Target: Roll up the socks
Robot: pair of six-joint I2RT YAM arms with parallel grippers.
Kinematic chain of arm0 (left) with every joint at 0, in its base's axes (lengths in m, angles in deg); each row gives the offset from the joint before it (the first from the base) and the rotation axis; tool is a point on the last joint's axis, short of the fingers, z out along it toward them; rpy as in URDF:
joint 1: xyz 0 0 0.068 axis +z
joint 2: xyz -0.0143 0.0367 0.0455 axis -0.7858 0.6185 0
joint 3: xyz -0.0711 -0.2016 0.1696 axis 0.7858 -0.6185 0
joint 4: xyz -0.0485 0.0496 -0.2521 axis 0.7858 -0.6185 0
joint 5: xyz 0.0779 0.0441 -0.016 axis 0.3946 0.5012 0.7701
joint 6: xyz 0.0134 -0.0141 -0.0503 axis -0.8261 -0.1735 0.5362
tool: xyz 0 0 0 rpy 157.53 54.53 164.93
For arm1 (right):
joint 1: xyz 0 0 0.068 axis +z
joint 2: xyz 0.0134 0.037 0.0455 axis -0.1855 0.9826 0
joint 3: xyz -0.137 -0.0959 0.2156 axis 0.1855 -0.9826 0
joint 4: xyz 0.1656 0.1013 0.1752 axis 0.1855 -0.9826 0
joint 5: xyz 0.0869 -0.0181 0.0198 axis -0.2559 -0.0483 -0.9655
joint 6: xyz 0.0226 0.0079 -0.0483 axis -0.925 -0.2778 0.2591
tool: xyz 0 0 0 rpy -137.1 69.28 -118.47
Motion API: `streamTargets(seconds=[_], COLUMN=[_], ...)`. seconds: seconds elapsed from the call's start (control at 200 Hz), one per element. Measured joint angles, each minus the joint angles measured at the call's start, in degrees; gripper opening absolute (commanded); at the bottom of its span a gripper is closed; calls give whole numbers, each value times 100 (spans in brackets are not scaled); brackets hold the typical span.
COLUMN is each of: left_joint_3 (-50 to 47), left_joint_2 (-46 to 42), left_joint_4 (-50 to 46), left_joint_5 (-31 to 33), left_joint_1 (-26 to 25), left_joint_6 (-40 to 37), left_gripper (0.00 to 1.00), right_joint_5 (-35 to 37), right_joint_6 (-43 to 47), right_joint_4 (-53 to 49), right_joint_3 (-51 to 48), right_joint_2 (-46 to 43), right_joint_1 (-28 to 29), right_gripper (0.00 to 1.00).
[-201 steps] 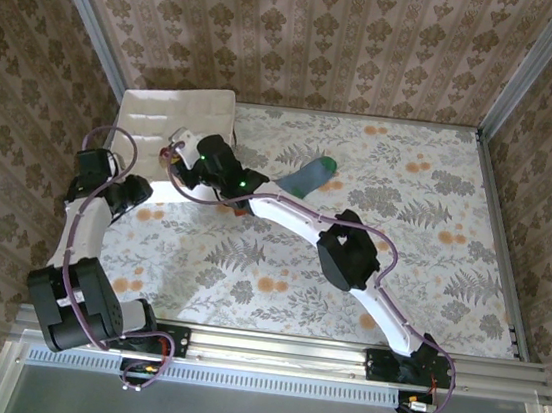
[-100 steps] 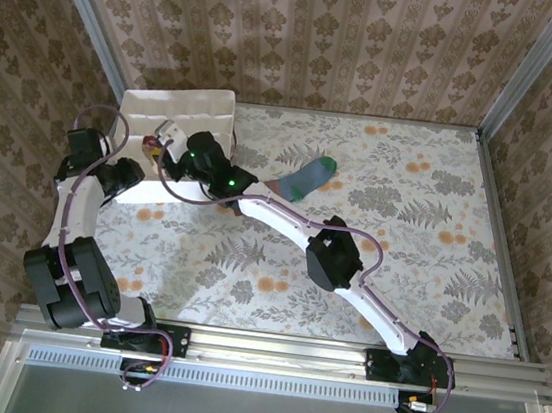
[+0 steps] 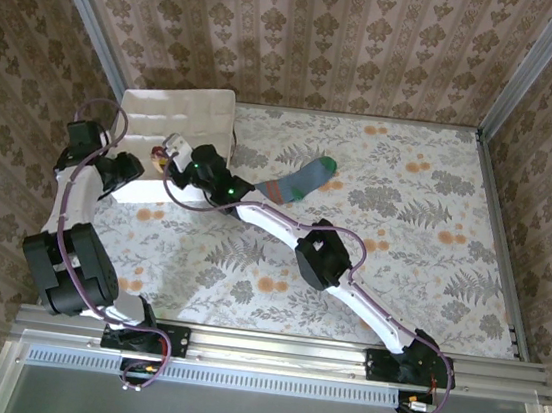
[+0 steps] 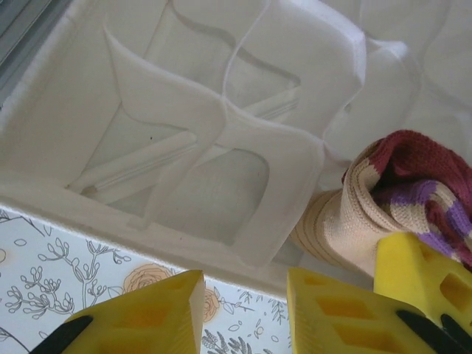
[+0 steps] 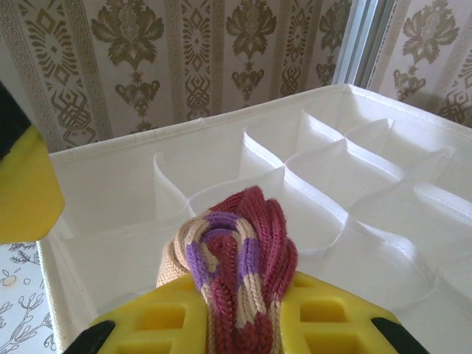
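1. Left arm point(image 3: 63, 203) and right arm point(image 3: 272, 221): white links, black joint housings.
2. Purple cables point(image 3: 361, 257) looped along both arms.
3. Green indicator light point(image 3: 229, 190) on the right wrist.
4. Left gripper point(image 4: 243, 287) and right gripper point(image 5: 240, 295): yellow fingers with recessed cells, black trim.

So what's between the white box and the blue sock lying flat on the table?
The right arm's black wrist, over the flowery tablecloth, is between the white box and the grey-blue sock, as the top view shows.
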Motion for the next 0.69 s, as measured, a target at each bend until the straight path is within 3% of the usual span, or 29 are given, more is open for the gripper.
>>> streamTargets(seconds=[0.15, 0.385, 0.695], left_joint_3=[109, 188, 190], left_joint_2=[168, 225, 210], left_joint_4=[-9, -39, -42], left_joint_5=[0, -2, -28], left_joint_1=[7, 90, 181], left_joint_6=[0, 0, 0], left_gripper=[27, 27, 27], right_joint_5=[2, -9, 33], right_joint_6=[-28, -151, -369], right_joint_4=[-50, -7, 192], right_joint_3=[9, -33, -391], right_joint_2=[44, 42, -136], right_joint_1=[0, 11, 13], right_gripper=[22, 50, 62])
